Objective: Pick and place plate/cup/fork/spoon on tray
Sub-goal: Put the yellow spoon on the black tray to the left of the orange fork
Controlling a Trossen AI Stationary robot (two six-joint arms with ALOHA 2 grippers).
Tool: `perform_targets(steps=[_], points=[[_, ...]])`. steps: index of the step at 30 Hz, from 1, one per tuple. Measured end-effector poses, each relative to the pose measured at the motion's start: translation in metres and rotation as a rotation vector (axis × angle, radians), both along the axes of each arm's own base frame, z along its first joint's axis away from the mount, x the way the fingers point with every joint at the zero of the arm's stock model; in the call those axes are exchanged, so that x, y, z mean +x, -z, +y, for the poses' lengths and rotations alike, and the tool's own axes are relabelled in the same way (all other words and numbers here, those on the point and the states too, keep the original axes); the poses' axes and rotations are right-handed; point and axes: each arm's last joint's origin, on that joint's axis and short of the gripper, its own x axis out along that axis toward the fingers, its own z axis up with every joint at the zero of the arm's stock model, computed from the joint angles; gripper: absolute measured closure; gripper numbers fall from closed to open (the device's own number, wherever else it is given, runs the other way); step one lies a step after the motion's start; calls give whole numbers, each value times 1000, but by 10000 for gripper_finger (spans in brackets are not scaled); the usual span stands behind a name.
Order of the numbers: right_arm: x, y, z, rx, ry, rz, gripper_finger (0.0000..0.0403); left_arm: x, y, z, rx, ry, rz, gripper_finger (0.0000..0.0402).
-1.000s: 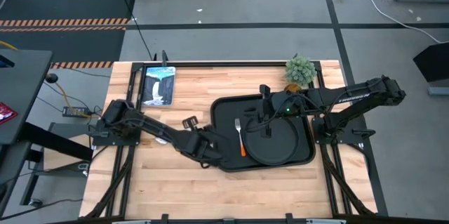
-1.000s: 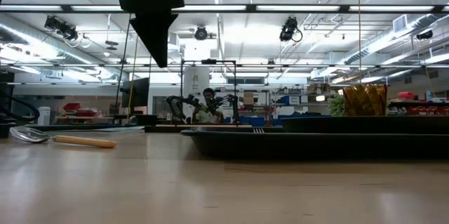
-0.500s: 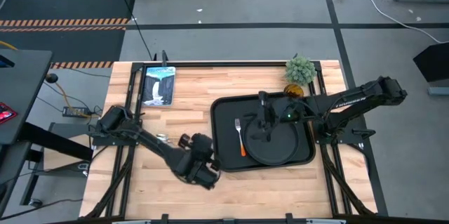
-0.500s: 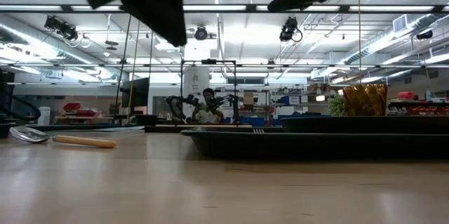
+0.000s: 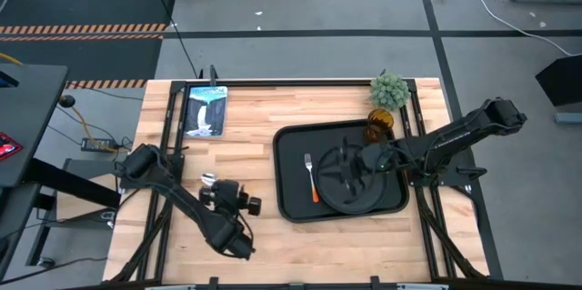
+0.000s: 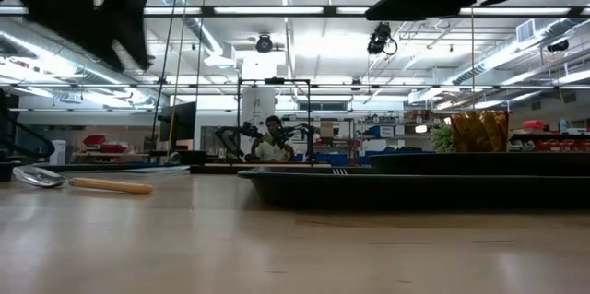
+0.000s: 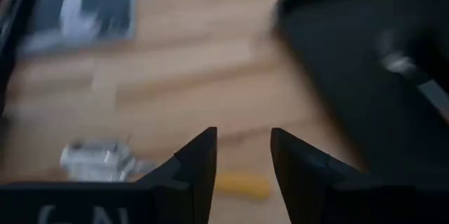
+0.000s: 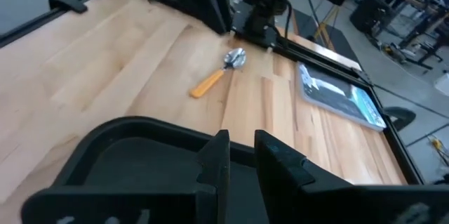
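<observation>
1. Wood planks make up the table [image 5: 300,108], which stands on a grey concrete floor with a hazard-striped mat off its far left corner.
2. Farthest left on the table, a blue picture card [image 5: 205,110] lies flat near the far edge, well away from both pincers.
3. Left gripper [image 5: 244,206] hangs over bare wood near the table's front edge, its fingers [image 7: 198,162] parted with nothing between them; half a second ago it was closer to the tray's front-left corner.
4. Just beyond that pincer lies the spoon [image 5: 212,181], bowl up on the wood with its orange handle in plain view; nothing stands between the two. It has not shifted.
5. Right of the left pincer and apart from it sits the tray [image 5: 291,201], holding the fork [image 5: 311,176] along its left side and the plate [image 5: 355,201] beside it.
6. Right gripper [image 5: 350,165] hovers over the plate, fingers [image 8: 219,155] a narrow gap apart and empty; a second ago it reached farther across the tray.
7. Behind that pincer's arm, in the tray's far right corner, the cup [image 5: 380,126] stands, touching a small potted plant [image 5: 389,92].
</observation>
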Motion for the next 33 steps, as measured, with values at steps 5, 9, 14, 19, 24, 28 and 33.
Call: perform_targets(steps=[5,9,14,19,24,28,33], points=[[0,0,2,-3,-25,1,328,5,22,9,-126,-76,38,263],[0,0,3,8,-54,3,328,8,21,26,-165,-108,198,263],[-1,0,3,-4,-63,4,328,17,-2,56,-269,20,339,275],[-1,1,3,-13,-66,5,328,18,-35,93,-298,169,395,296],[-1,1,3,-13,-66,4,328,6,-54,118,-268,289,448,324],[-1,1,3,-12,-66,5,328,-16,-40,131,-321,236,426,345],[-1,1,3,-9,-64,5,328,-38,4,137,-469,154,284,355]])
